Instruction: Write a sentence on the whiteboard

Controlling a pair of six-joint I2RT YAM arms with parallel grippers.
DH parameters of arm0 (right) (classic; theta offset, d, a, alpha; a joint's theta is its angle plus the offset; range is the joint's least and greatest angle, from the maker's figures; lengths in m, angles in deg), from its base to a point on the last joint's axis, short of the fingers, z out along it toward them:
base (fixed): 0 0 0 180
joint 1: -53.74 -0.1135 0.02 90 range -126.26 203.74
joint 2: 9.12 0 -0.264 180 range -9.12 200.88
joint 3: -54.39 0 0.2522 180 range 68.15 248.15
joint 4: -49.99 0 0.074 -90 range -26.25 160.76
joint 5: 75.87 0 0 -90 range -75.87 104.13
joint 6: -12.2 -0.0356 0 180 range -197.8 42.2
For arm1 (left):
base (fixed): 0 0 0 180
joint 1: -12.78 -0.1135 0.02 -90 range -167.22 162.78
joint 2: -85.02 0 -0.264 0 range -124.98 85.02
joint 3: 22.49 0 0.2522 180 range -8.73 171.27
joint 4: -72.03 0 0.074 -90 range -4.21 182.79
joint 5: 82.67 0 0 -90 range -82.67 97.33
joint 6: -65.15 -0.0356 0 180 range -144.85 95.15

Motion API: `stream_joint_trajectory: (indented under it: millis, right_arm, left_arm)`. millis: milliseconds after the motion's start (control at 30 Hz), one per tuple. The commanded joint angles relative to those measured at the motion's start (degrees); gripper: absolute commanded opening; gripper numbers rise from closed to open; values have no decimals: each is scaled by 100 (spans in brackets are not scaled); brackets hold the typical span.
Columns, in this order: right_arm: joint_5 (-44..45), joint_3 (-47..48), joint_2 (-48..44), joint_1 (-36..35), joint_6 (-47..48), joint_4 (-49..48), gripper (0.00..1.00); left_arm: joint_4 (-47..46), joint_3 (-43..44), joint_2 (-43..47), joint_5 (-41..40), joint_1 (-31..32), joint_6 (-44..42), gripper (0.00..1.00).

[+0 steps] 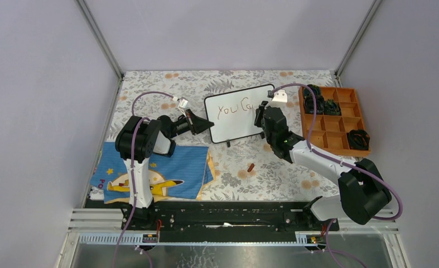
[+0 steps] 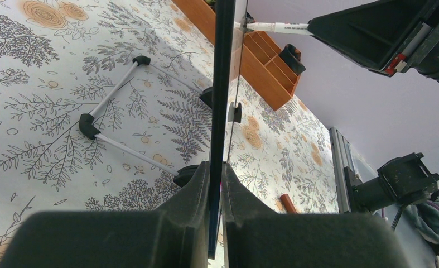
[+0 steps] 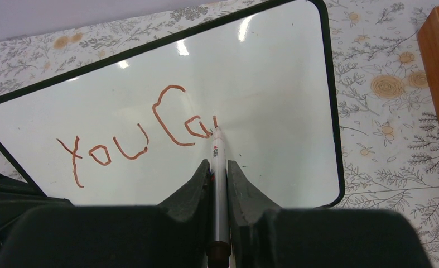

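Two arms share the work, seen from above. The left gripper pinches the left edge of the whiteboard, which stands propped near the middle of the table; I take that hold to be there so the board neither slides nor tips under the writing. The right gripper is up against the board's right half, near the orange tray. The sentence shows only its first letters. A blue cloth lies by the left arm. A small reddish thing, perhaps a cap, lies on the table in front of the board.

From the left wrist, the board shows edge-on. Its black frame runs down between the two fingers, which are nearly closed and clamped on it. A stand of thin rods rests on the table at the board's back, propping it up. The marker meets the face from the other side.

From the right wrist, the fingers are closed tight on the marker's barrel. It is held lengthwise, so the tip reaches out ahead and touches the white face. "You Ca" is written, and a short stroke stands at the tip. By my judgement less than half the words are down.
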Motion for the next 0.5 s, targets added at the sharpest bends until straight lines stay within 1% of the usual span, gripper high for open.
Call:
stream_joint_trajectory:
  millis: [0,267,467]
  right_arm:
    - [3,-106,-124,36,-112,-58,0]
    - [18,-30,-102,44,-95,-46,0]
    - [39,210,-46,40,-12,-50,0]
  left_arm:
    - [18,-92,94,17,26,-151,0]
    - [18,-93,108,17,34,-160,0]
    - [27,-93,101,21,43,-160,0]
